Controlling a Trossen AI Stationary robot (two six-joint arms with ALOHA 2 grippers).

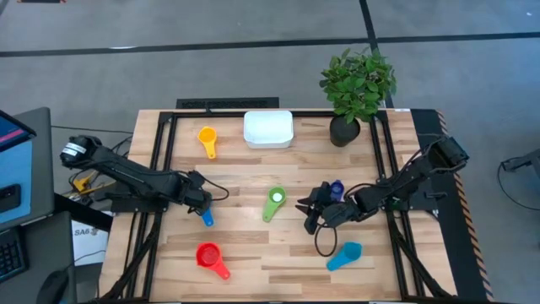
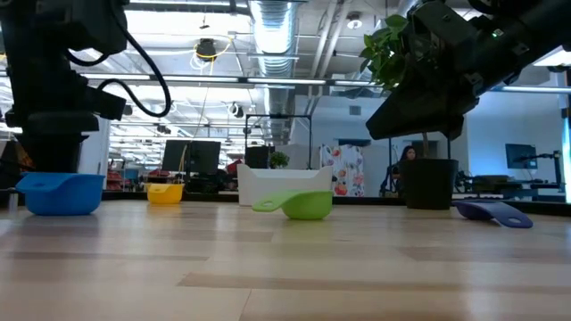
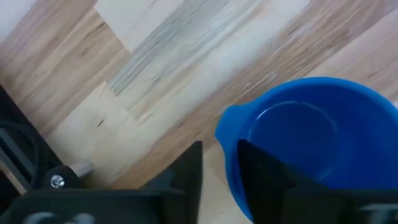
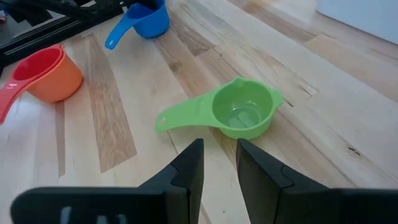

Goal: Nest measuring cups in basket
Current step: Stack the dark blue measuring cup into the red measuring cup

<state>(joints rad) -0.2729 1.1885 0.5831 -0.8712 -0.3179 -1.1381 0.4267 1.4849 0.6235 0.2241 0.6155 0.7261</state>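
Blue cup [image 3: 311,137] rim sits between left gripper [image 3: 219,171] fingers, seen best at the wrist.

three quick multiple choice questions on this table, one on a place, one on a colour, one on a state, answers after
1. Where does the basket stand?
A. between the yellow cup and the plant pot
B. beside the light blue cup
C. at the table's near edge

2. What colour is the cup just ahead of the right end effector?
A. yellow
B. green
C. red

3. How does the red cup sit?
A. upside down
B. inside the basket
C. nested in the orange cup

Answers:
1 A: the high view shows it at the far edge between those two.
2 B: the right wrist view shows the green cup there.
3 C: its red rim shows inside the orange one.
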